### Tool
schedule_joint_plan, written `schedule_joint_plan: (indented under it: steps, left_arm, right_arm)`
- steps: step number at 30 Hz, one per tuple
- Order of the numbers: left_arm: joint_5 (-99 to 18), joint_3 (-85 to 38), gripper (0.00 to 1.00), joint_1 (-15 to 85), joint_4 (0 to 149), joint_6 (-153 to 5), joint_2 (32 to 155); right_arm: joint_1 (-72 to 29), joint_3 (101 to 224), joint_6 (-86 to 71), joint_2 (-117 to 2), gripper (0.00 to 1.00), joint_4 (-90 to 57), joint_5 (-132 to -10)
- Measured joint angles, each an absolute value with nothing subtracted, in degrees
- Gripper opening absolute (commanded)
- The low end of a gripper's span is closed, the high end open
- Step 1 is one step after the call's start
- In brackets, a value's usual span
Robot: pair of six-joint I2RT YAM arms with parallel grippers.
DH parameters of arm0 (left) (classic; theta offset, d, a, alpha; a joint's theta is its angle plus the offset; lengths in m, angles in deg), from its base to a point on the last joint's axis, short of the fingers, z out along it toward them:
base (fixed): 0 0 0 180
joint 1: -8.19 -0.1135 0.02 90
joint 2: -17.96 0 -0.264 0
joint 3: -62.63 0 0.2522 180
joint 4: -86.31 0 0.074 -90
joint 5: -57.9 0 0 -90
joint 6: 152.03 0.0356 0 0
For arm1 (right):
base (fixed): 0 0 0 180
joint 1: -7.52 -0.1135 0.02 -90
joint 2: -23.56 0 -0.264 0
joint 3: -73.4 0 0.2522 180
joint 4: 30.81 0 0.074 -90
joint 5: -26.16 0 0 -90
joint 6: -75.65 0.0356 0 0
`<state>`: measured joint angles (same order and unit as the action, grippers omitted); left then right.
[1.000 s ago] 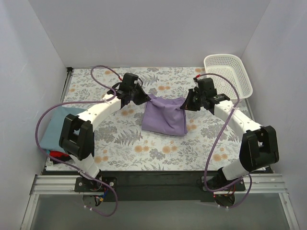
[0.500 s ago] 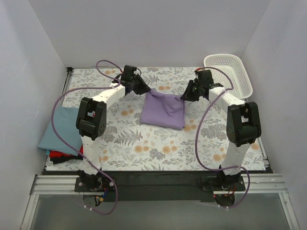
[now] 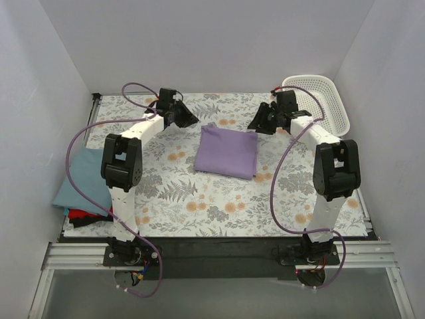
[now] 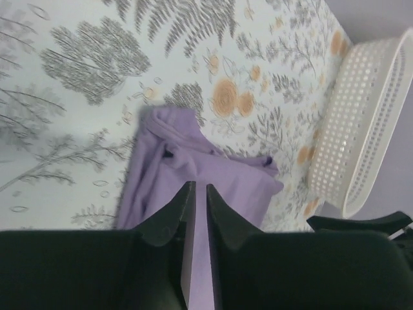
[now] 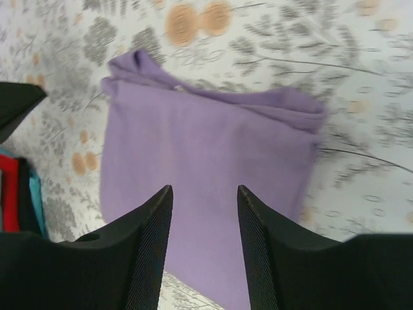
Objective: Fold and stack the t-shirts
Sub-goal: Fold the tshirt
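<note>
A lilac-purple t-shirt (image 3: 227, 151) lies folded into a flat rectangle on the middle of the floral table cover (image 3: 199, 199). My left gripper (image 3: 192, 121) hovers just past its far left corner, jaws almost together with nothing between them. Off the shirt's far right corner, my right gripper (image 3: 255, 125) stands open and empty. The left wrist view has the left gripper (image 4: 199, 185) above the purple shirt (image 4: 226, 187). In the right wrist view the right gripper (image 5: 204, 188) is over the same shirt (image 5: 206, 135). Folded shirts are stacked at the left edge: dusty blue-grey (image 3: 80, 176) on top, red (image 3: 83, 214) and black (image 3: 89, 222) beneath.
A white mesh basket (image 3: 319, 100) stands at the far right corner, also seen in the left wrist view as the basket (image 4: 361, 123). White walls enclose the table on three sides. Purple cables loop from both arms.
Both grippers let go of the purple shirt's far corners and drew back outward. The shirt, earlier hanging bunched between them, now lies flat. Right jaws opened partway.
</note>
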<state>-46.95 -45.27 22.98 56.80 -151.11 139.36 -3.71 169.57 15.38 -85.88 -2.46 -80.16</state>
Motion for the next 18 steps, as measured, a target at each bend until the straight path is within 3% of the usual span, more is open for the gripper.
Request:
schedule_joint_plan:
  steps: [6, 11, 18]
  left_arm:
    - [-48.8, -45.3, 0.01, 28.5, 58.1, -150.5, 139.3]
    - [-51.5, -46.1, 0.0, 29.6, 61.2, -150.5, 141.7]
    - [-52.1, -52.8, 0.02, 27.3, 64.2, -151.4, 154.6]
  right_arm:
    - [-11.1, 169.6, 15.4, -86.5, 0.47, -5.4, -83.8]
    - [-11.1, 172.3, 15.6, -93.5, 0.46, -8.5, -88.4]
    - [-7.9, 178.0, 19.0, -105.1, 0.46, -11.3, -96.0]
